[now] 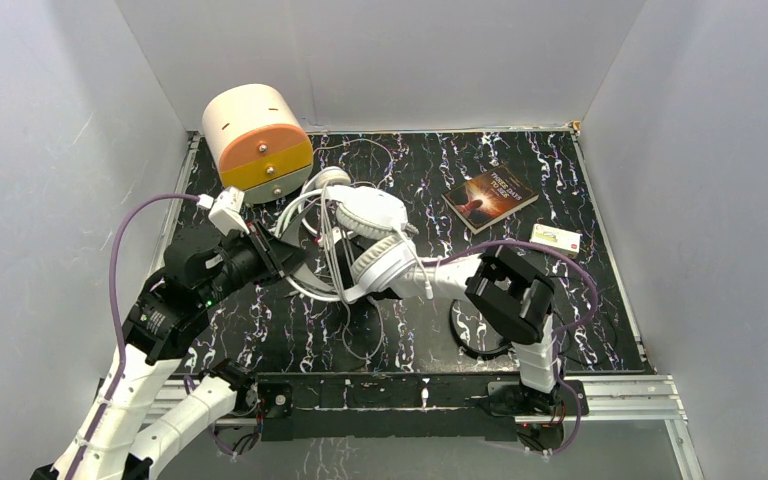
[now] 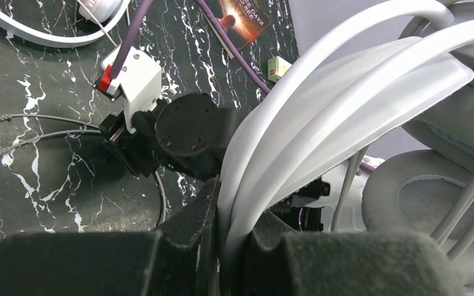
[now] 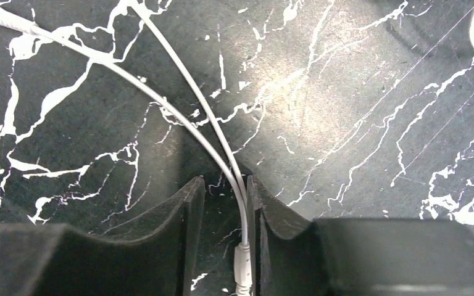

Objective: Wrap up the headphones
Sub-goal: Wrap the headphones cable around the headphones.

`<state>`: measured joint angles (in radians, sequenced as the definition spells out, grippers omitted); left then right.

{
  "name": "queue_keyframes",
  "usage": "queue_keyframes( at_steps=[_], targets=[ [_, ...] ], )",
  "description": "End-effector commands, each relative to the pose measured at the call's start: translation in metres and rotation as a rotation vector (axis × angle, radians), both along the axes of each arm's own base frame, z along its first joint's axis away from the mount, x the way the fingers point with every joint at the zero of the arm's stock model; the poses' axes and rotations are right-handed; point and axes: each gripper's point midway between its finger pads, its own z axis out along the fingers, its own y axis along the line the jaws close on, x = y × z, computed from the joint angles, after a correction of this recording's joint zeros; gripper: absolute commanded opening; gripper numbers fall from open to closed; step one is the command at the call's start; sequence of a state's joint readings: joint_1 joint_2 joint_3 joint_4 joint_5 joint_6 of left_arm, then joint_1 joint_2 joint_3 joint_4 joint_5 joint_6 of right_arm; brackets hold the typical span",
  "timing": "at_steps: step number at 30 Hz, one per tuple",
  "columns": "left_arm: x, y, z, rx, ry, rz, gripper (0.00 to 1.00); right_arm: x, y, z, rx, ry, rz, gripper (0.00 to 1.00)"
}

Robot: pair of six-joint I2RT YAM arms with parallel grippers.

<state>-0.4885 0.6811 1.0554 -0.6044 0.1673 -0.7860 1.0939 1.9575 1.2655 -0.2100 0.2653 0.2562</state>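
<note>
The big white over-ear headphones (image 1: 375,240) hang tilted over the middle of the table, cords trailing off them. My left gripper (image 1: 290,255) is shut on their white headband (image 2: 321,105); in the left wrist view (image 2: 234,209) the band runs straight between the fingers. My right gripper (image 1: 392,293) reaches in low under an earcup. In the right wrist view (image 3: 225,185) its jaws stand apart just above the table. A thin white cord (image 3: 102,60) and its plug (image 3: 242,262) lie between them against the right finger. A second white headband (image 2: 43,36) lies on the table.
A cream and orange round drawer box (image 1: 257,140) stands at the back left. A book (image 1: 490,195) and a small box (image 1: 556,238) lie at the back right. A black ring (image 1: 475,345) lies under the right arm. Grey cords (image 2: 37,132) cross the marbled black tabletop (image 1: 290,340).
</note>
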Motion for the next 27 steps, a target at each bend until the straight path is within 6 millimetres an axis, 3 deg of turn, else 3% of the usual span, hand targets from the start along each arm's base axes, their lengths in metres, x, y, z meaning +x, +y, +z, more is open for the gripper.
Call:
queue_keyframes(
  at_steps=[1,4,8,13,20,25,27],
  targets=[
    [-0.003,0.0,0.025,-0.061,-0.058,0.005,0.0,-0.042,-0.078,-0.074,-0.367,0.101,-0.016,0.38],
    [-0.004,0.001,0.027,-0.062,-0.065,0.009,0.0,-0.046,-0.086,-0.069,-0.358,0.108,-0.049,0.36],
    [-0.003,0.001,0.026,-0.061,-0.061,0.007,0.0,-0.053,-0.086,-0.058,-0.313,0.125,-0.049,0.57],
    [-0.003,-0.001,0.025,-0.061,-0.057,-0.003,0.0,-0.064,-0.103,-0.059,-0.335,0.153,-0.057,0.57],
    [-0.004,-0.002,0.028,-0.059,-0.061,-0.008,0.0,-0.076,-0.101,-0.067,-0.289,0.206,-0.042,0.42],
    [-0.007,-0.007,0.033,-0.074,-0.072,-0.047,0.0,-0.065,-0.106,-0.07,-0.317,0.156,-0.094,0.16],
    [-0.012,-0.014,0.039,-0.089,-0.103,-0.106,0.0,-0.052,-0.102,-0.06,-0.278,0.095,-0.124,0.05]
  ],
)
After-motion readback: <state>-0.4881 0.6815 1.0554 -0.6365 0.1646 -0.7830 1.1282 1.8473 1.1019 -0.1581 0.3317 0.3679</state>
